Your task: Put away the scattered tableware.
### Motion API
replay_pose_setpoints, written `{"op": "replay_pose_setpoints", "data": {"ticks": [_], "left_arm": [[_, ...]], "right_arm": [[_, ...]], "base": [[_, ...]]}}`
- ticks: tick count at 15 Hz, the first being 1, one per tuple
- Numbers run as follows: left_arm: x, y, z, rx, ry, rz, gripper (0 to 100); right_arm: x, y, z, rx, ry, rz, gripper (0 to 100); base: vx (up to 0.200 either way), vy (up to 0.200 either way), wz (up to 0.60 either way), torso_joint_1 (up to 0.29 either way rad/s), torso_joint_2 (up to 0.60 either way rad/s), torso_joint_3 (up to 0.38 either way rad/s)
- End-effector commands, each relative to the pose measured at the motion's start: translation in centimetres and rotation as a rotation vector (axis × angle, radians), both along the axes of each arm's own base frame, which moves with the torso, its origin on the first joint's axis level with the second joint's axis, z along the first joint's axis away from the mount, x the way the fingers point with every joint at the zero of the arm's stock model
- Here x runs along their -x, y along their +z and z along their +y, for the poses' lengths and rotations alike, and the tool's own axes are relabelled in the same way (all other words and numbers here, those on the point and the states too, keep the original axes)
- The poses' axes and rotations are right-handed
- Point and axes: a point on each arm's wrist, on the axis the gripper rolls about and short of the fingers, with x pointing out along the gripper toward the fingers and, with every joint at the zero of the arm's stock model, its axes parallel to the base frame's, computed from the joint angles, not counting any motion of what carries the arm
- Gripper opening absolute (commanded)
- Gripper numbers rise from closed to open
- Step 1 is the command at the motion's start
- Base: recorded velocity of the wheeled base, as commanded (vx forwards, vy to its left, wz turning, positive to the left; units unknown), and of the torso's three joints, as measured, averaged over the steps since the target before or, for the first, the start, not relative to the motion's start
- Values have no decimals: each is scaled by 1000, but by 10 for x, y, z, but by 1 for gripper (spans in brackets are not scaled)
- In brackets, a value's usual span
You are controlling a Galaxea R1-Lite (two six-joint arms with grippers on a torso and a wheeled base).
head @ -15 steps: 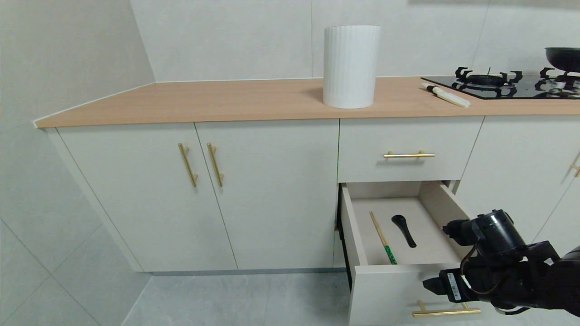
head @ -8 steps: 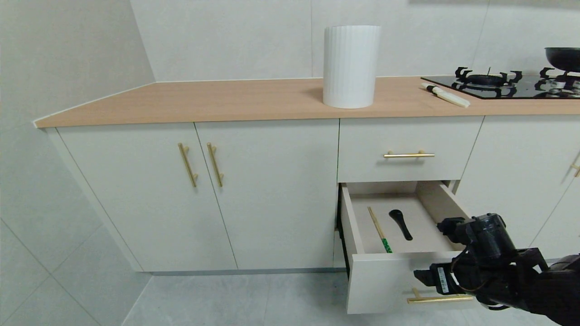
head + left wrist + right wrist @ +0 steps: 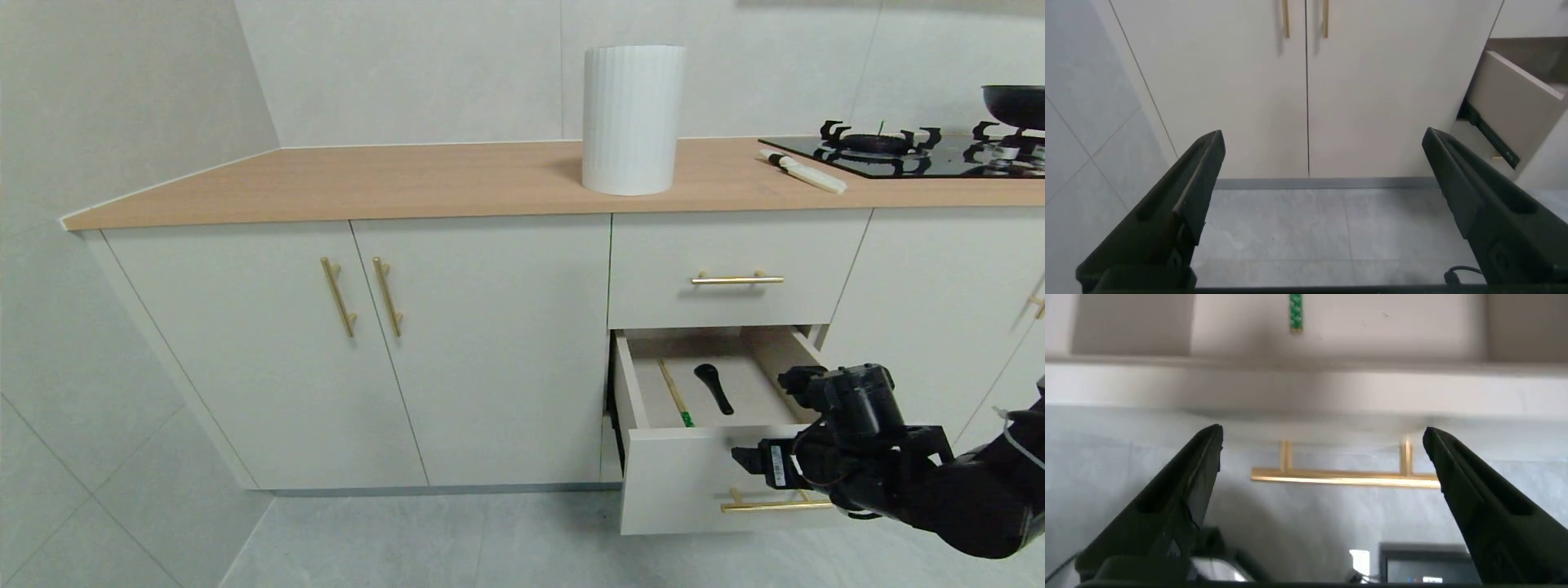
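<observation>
The long wooden counter (image 3: pixel 367 180) runs across the top of the robot's view, with a tall white ribbed canister (image 3: pixel 630 118) standing on it at about 12 o'clock. Down at 4 o'clock the lower drawer (image 3: pixel 678 474) stands partly open. The right gripper (image 3: pixel 1321 434) is at its front panel with its fingers spread wide and holding nothing, both above the gold handle (image 3: pixel 751 507). The left gripper (image 3: pixel 1323 139) is just as wide and empty, hanging low before the cupboard doors at 9 o'clock from the drawer.

In the drawer lie a black spoon (image 3: pixel 713 386) and, just beside it, chopsticks (image 3: pixel 674 394). So I'd judge this the closing step, which calls for a straight, level push on the panel. A pale utensil (image 3: pixel 804 172), possibly a knife, lies on the counter at 2 o'clock and may need stowing first.
</observation>
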Motion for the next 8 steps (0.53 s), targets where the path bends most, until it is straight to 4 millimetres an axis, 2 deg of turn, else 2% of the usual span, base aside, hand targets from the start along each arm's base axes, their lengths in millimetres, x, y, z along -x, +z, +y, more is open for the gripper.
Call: {"op": "replay_pose_setpoints", "data": {"ticks": [1,5,8], "left_arm": [[0,0,0,0,0,2,100],[0,0,0,0,0,2,100],[0,0,0,0,0,0,100]], "right_arm": [[-16,-9,0,1,-13,6,100],[-48,-23,9,5,-17,-7,100],[-67,-23,6,-7,-39,-39,100]], "base": [[0,0,0,0,0,0],[0,0,0,0,0,0],[0,0,0,0,0,0]]}}
